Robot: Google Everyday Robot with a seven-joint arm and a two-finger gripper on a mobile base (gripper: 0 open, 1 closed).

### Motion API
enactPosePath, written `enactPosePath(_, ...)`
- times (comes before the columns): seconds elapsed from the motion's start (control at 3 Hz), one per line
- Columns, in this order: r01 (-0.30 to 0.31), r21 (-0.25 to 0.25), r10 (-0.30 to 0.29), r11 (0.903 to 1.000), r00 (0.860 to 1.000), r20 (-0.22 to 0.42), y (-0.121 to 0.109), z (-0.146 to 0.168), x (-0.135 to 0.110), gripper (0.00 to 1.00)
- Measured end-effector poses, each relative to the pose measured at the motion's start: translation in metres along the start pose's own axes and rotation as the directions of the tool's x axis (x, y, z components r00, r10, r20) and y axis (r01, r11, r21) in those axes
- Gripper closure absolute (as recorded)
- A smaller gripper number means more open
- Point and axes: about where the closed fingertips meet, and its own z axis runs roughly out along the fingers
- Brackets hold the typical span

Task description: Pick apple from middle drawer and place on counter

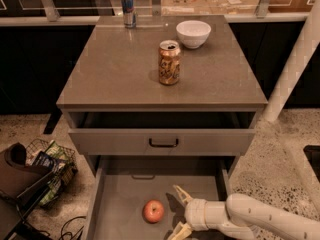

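The gripper [179, 213] is seen low in the view, fingers spread. Just beyond it, a shallow drawer front [162, 141] with a dark bar handle is shown. Farther beyond, an orange soda can [169, 62] is stood upright. A white bowl [193, 33] is set behind that, slightly right. A slim blue can [128, 8] is placed farthest back, leftward. A wire basket [50, 169] is seen well off to the left.
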Motion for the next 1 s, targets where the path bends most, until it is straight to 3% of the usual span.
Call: enactPosePath(1.0,-0.002,-0.019,0.003,0.9998,0.998,0.061,-0.003,0.059,0.001,0.0)
